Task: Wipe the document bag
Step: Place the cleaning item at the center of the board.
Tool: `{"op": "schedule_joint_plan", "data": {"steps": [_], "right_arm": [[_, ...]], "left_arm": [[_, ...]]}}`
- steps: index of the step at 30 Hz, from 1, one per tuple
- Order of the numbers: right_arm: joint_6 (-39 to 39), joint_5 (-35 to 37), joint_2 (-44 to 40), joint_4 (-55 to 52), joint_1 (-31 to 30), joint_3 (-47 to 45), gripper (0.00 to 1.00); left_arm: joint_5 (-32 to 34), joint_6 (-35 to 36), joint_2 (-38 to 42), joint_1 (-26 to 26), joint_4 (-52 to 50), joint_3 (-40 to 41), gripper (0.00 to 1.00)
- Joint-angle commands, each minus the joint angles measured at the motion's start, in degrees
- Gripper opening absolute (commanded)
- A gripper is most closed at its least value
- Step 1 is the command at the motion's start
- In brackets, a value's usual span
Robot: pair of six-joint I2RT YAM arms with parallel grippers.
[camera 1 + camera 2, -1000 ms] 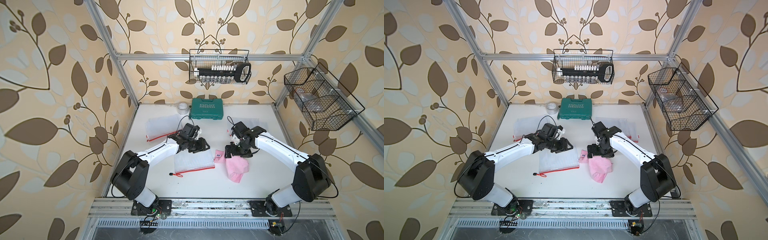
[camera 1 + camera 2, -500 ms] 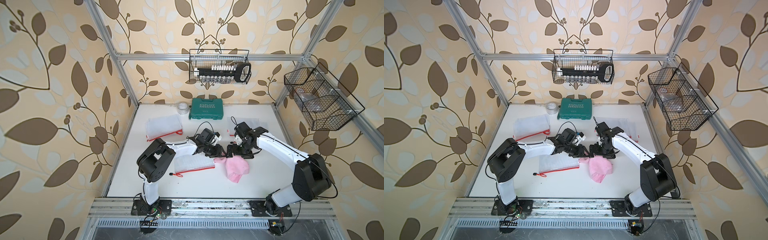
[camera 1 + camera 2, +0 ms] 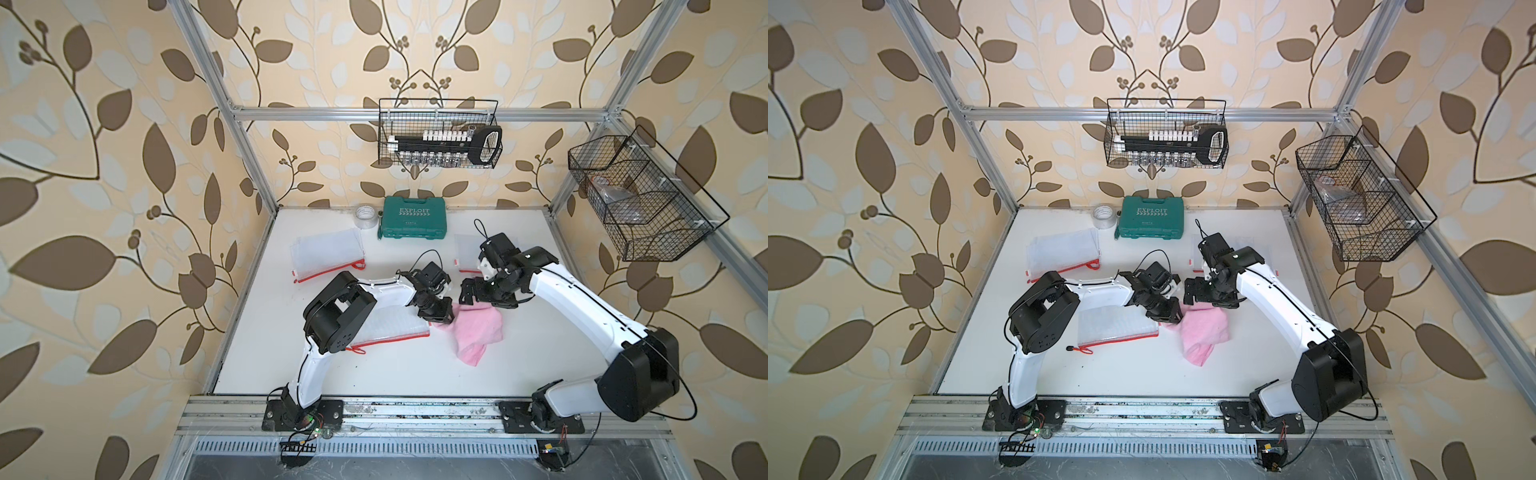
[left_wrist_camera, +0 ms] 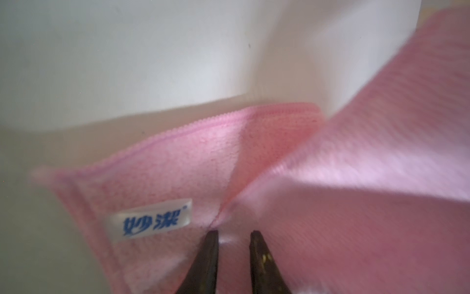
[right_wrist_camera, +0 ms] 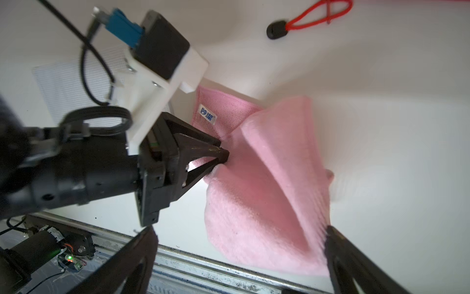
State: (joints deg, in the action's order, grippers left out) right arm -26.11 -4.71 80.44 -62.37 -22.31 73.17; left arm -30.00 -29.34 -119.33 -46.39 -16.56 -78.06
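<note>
- the document bag (image 3: pixel 390 326) lies flat on the white table (image 3: pixel 415 374), near the front and under the left arm, with its red zip edge turned to the front.
- a pink cloth (image 3: pixel 478 328) is crumpled on the table just beside the bag; it is not laid on the bag.
- the left claw (image 5: pixel 223 157) is set at the near edge of the cloth. its jaws stand narrow, and in the wrist view they are open over the cloth with no fold pinched between them, close to the white label (image 4: pixel 152 220).
- the right claw (image 3: pixel 467 293) is held spread wide just above the far side of the cloth, and nothing is gripped in it.
- two other bags (image 3: pixel 326 253) are seen further back on the table, well apart from the work.
- as a judgement: only the taking of the cloth is under way. no wiping is seen to be done yet.
- what is left: the cloth must be lifted, brought over the bag and rubbed across its surface, perhaps with the bag held down by the free claw.
</note>
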Motion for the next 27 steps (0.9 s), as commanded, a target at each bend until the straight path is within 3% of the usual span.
{"op": "schedule_joint_plan", "data": {"steps": [1, 6, 12, 22, 27], "right_arm": [[0.0, 7.5, -3.4, -7.0, 1.3, 4.6, 0.98], [-0.3, 8.3, -7.1, -7.4, 3.3, 4.7, 0.98], [-1.0, -2.6, -4.6, -0.5, 3.3, 0.9, 0.95], [-0.4, -8.1, 4.2, 6.4, -1.5, 3.2, 0.65], [0.2, -13.6, 11.9, 12.9, -4.1, 4.5, 0.42]], "left_arm": [[7.8, 2.0, -4.6, -1.1, -9.4, -0.3, 0.26], [9.2, 3.1, -6.2, -1.6, -12.3, -2.0, 0.26], [11.1, 1.0, 5.0, -0.1, -6.0, 2.8, 0.42], [8.2, -1.2, 14.6, 6.4, -3.5, 5.2, 0.48], [15.0, -4.7, 20.4, 11.4, -7.0, 10.1, 0.46]]}}
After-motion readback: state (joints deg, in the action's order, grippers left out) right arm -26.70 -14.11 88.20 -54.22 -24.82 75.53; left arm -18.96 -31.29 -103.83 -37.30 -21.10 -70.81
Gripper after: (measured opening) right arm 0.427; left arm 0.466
